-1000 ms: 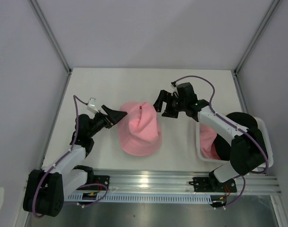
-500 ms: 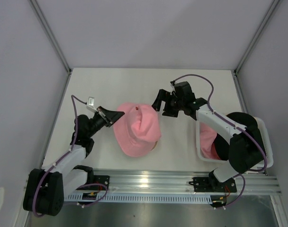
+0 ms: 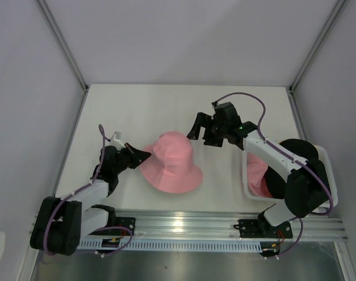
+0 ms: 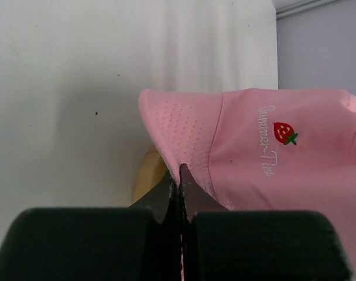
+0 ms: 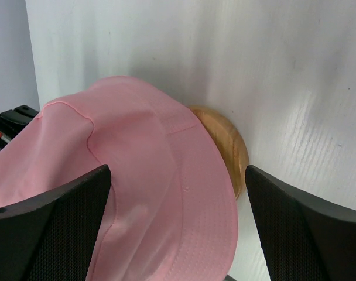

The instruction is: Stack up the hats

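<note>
A pink hat with a small strawberry mark sits domed over the wooden round-topped stand, whose edge shows under the brim. My left gripper is shut on the hat's left brim; in the left wrist view the jaws pinch the pink hat fabric between them. My right gripper hangs open just behind the hat's far right side, touching nothing. In the right wrist view the pink hat lies below the wide-apart fingers. A second pink hat lies in the basket.
The white perforated basket stands at the right edge, mostly hidden by my right arm. A dark shape beside the pink fabric inside it cannot be told apart from the arm. White walls bound the table at the back and sides.
My left gripper came down and closed on the brim. The crumpled hat has spread into a smooth dome over the stand. The right gripper barely moved.
</note>
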